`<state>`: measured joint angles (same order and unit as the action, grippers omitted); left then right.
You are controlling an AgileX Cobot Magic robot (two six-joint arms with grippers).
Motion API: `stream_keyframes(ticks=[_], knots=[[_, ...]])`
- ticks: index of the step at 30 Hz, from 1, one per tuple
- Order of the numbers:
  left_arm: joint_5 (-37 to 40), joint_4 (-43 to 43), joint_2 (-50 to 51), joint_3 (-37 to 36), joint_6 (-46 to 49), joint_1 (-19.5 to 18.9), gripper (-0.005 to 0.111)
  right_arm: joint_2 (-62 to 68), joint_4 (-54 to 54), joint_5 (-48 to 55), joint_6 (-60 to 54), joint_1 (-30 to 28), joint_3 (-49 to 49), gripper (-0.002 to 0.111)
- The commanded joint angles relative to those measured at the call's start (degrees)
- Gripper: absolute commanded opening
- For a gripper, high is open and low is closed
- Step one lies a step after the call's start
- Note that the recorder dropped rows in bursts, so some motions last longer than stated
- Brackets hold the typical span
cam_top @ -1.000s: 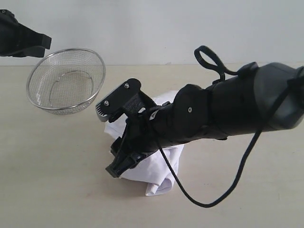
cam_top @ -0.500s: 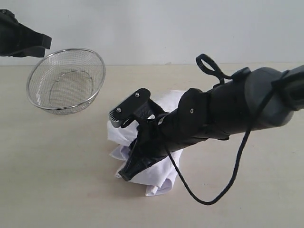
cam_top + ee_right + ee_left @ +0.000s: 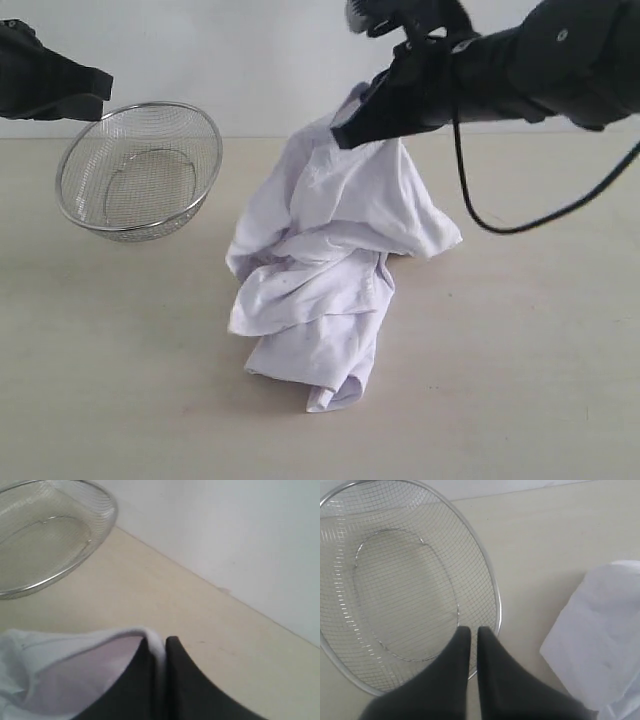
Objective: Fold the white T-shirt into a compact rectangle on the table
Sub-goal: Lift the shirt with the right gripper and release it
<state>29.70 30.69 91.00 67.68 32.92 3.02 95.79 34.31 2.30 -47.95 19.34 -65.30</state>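
Likely opening-out step: right gripper (image 3: 348, 132) pinches the crumpled white cotton T-shirt (image 3: 330, 240) aloft beside the round wire-mesh metal basket (image 3: 140, 170), left gripper (image 3: 470, 635) closed above it; next probably needs spreading flat on the pale beige wooden table (image 3: 540, 380).

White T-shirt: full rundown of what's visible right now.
The white T-shirt is plain white, soft cotton-looking cloth, heavily crumpled; no lettering or tag shows. One edge is pinched in the shut right gripper above the table, and the cloth drapes down from there in loose folds. Its lower part lies bunched on the table. It is apart from the mesh basket.
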Motion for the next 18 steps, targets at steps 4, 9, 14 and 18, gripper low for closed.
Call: stream_keyframes(ticks=[4,9,14,18], knots=[[0.5,4.6,0.5,-0.3,4.3,1.7,0.005,12.0,0.6,7.0,0.0,-4.8,-17.0,0.0],[2.3,4.7,1.7,-0.9,4.9,2.2,0.005,19.6,0.6,0.2,0.1,-4.8,-27.3,0.0],[1.7,5.9,1.8,-2.5,6.6,3.6,0.005,24.4,0.5,-3.5,-0.6,-4.8,-35.5,0.0],[2.2,6.0,1.7,-2.5,8.3,5.2,0.005,25.9,0.3,-10.2,-2.8,-4.8,-38.2,0.0]])
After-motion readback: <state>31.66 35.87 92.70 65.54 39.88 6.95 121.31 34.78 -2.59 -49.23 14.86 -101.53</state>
